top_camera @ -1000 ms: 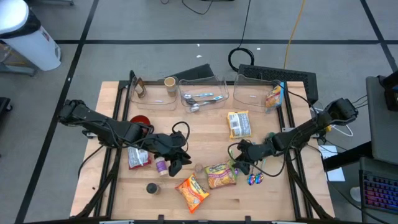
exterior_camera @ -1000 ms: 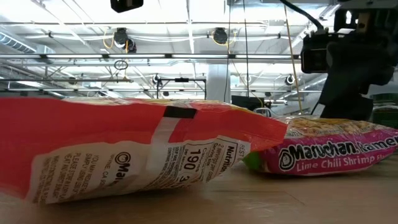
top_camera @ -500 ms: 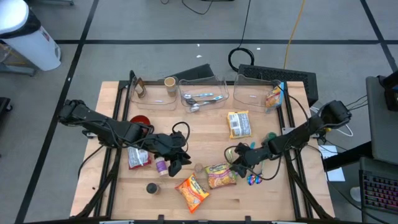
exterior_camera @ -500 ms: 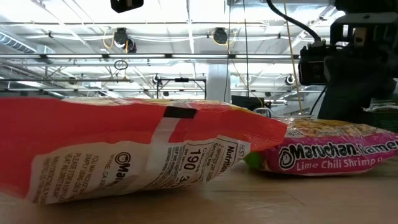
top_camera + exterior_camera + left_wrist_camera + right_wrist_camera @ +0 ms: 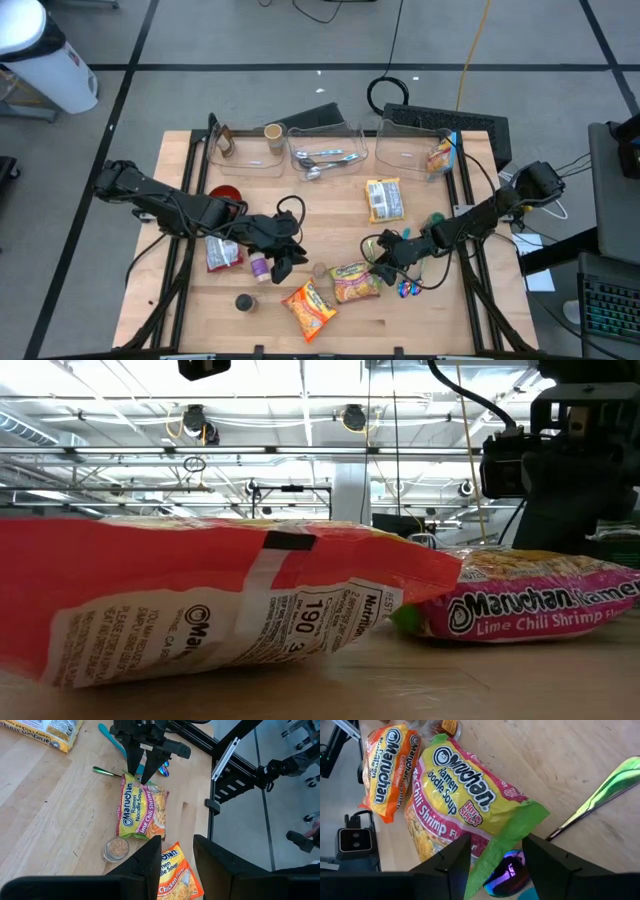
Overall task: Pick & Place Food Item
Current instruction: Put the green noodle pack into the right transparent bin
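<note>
The right claw [image 5: 381, 262] is low over the tabletop [image 5: 440, 320], at the right end of the lime chili shrimp noodle packet [image 5: 355, 281]. Its two fingers [image 5: 454, 865] stand apart, one on each side of the green sealed edge of this packet, but they are not pressed on it. In the left wrist view the same claw [image 5: 139, 776] points down on the top edge of the packet [image 5: 141, 809]. Just beside this claw lies a shiny iridescent spoon [image 5: 506, 872] and a green utensil [image 5: 600, 795].

The packet lies flat near the front of the tabletop. Next to it, toward the front, lies an orange chicken noodle packet [image 5: 308, 307], and a small jar [image 5: 115, 849] stands beside them.

The left claw [image 5: 284, 266] hangs over the middle of the tabletop, its fingers [image 5: 213, 855] apart and holding nothing.

At the back edge stand three clear bins [image 5: 325, 133]. Another yellow noodle packet [image 5: 384, 198] lies in front of them.
</note>
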Controlling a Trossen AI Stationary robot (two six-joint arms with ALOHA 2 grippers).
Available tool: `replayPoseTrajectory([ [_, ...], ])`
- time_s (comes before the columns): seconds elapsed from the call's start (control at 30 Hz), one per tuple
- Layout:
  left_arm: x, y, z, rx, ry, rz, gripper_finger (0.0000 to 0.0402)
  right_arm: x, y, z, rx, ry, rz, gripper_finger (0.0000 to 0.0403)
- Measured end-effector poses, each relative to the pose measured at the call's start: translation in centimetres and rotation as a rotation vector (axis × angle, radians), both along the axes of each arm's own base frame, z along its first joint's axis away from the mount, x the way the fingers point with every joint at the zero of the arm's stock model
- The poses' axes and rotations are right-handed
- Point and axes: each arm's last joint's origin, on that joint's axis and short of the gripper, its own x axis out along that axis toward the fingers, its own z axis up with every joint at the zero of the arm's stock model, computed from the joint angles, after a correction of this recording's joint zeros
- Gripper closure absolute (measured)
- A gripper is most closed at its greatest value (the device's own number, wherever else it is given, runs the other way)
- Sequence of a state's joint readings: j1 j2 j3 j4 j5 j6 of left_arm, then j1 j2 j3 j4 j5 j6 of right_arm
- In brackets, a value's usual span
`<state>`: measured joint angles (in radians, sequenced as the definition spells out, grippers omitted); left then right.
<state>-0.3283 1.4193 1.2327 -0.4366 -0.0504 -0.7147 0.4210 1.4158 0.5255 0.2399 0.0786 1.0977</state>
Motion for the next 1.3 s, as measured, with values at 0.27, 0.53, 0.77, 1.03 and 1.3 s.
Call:
replayPoseTrajectory([
  [0.27,0.0,0.0,0.0,-0.003,0.0,0.006,0.0282,1.0,0.5,-1.2,0.014,-0.036,0.007,0.0234],
  [0.53,0.0,0.0,0.0,-0.006,0.0,0.008,0.0282,1.1,0.6,-1.2,0.033,-0.043,0.018,0.0288],
  [0.77,0.0,0.1,0.0,0.0,-0.003,0.017,0.0282,1.1,0.6,-0.4,0.076,-0.075,0.061,0.0394],
  [1.03,0.2,0.2,0.2,0.012,-0.033,0.033,0.0282,0.8,-0.2,3.2,0.144,-0.219,0.065,0.0401],
  [1.3,0.4,0.8,0.2,0.025,-0.036,0.049,0.0282,-0.7,-3.1,9.0,0.189,-0.494,-0.031,0.0402],
])
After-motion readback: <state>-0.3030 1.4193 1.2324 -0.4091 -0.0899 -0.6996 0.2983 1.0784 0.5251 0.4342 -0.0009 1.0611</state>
